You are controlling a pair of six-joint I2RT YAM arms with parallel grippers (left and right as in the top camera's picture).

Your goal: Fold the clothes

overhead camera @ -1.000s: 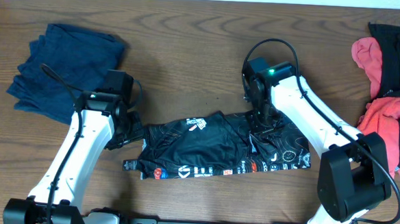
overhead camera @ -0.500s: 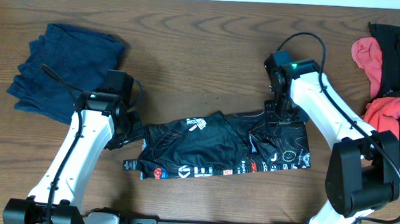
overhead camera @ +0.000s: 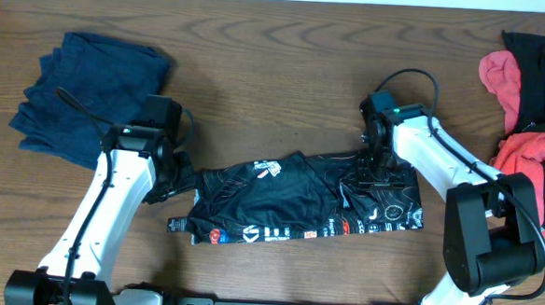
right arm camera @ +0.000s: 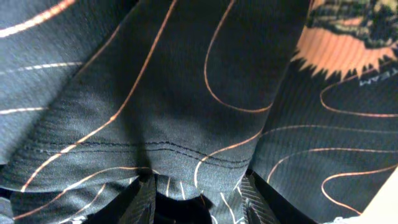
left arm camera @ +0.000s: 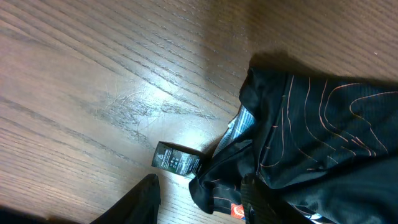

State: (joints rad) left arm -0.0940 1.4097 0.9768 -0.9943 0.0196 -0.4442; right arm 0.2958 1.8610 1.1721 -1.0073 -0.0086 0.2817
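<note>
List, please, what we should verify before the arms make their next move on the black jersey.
1. Left end effector at the black jersey's left edge: ok, the hem lies below its fingers.
2. Left grip closed on cloth: not ok, fingers apart.
3. Right end effector over the jersey's right part: ok.
4. Right grip closed: not ok, fingers apart.
5. Jersey flat: not ok, wrinkled and bunched.
6. Blue garment and red-and-black pile apart from the jersey: ok.

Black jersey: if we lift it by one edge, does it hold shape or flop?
Likely floppy: the black jersey lies wrinkled and bunched. Probably light and thin, given its fine folds near the right fingers. Smooth knit may slip.
</note>
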